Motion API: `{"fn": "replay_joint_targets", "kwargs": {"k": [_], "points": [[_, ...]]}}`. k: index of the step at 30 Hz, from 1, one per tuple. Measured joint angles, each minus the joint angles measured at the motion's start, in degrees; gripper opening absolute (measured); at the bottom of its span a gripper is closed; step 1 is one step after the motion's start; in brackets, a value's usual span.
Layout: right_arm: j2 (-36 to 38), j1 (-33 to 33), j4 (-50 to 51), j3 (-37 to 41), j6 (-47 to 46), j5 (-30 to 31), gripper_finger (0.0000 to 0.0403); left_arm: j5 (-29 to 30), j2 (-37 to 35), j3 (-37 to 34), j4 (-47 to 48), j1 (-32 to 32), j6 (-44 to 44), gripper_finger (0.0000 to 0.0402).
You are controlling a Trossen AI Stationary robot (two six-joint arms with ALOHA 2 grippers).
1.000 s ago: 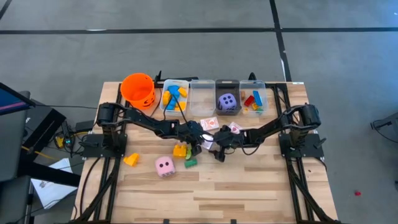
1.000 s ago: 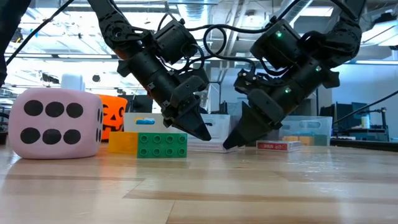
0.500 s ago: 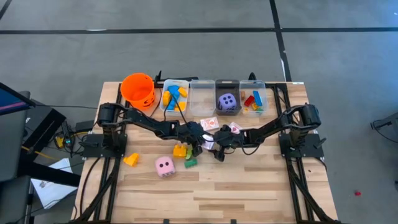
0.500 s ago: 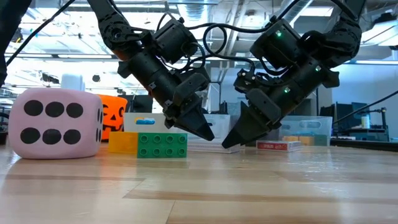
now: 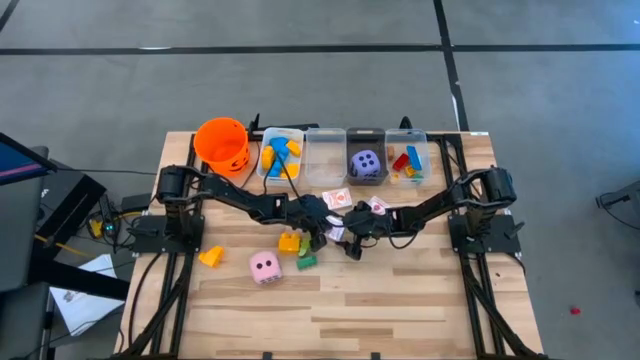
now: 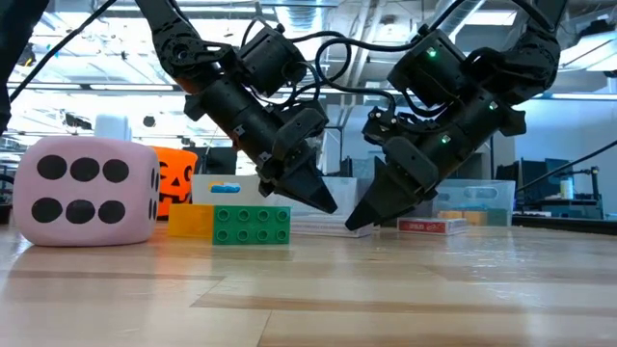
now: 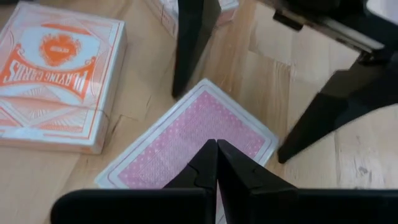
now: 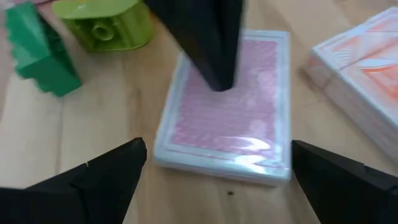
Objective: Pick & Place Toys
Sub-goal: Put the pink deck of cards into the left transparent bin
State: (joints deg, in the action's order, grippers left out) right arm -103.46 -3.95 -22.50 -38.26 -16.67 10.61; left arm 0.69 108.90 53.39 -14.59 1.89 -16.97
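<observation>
Near the centre of the high frame I am bringing both arms together over a pink-backed card deck (image 8: pixel 230 109). My left gripper (image 7: pixel 216 163) is pressed fully shut, its joined tips pointing down at the deck's pink back; whether they are touching it I cannot quite tell. My right gripper (image 8: pixel 217 168) is standing wide apart, one finger on each side of the deck, holding nothing. An orange boxed deck (image 7: pixel 56 78) is lying just beside. A green block (image 6: pixel 251 225) and a yellow block (image 6: pixel 190 219) are sitting left of centre in the low frame, with the pink die (image 6: pixel 85 190) at far left. The purple die (image 5: pixel 366 163) is resting in a bin (image 5: pixel 366 180) at upper centre.
</observation>
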Motion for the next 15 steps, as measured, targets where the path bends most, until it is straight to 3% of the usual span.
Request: {"fn": "replay_joint_targets", "kwargs": {"k": [6,15], "points": [[0.02,0.00,0.02,0.00,0.42,-1.50,0.0392,0.24,-0.07,0.04,-1.07,0.00,0.00,0.0002],[-4.45,-0.16,-1.94,-1.12,1.01,2.96,0.0392,0.22,-0.11,0.09,-1.07,0.00,0.00,0.0002]]}}
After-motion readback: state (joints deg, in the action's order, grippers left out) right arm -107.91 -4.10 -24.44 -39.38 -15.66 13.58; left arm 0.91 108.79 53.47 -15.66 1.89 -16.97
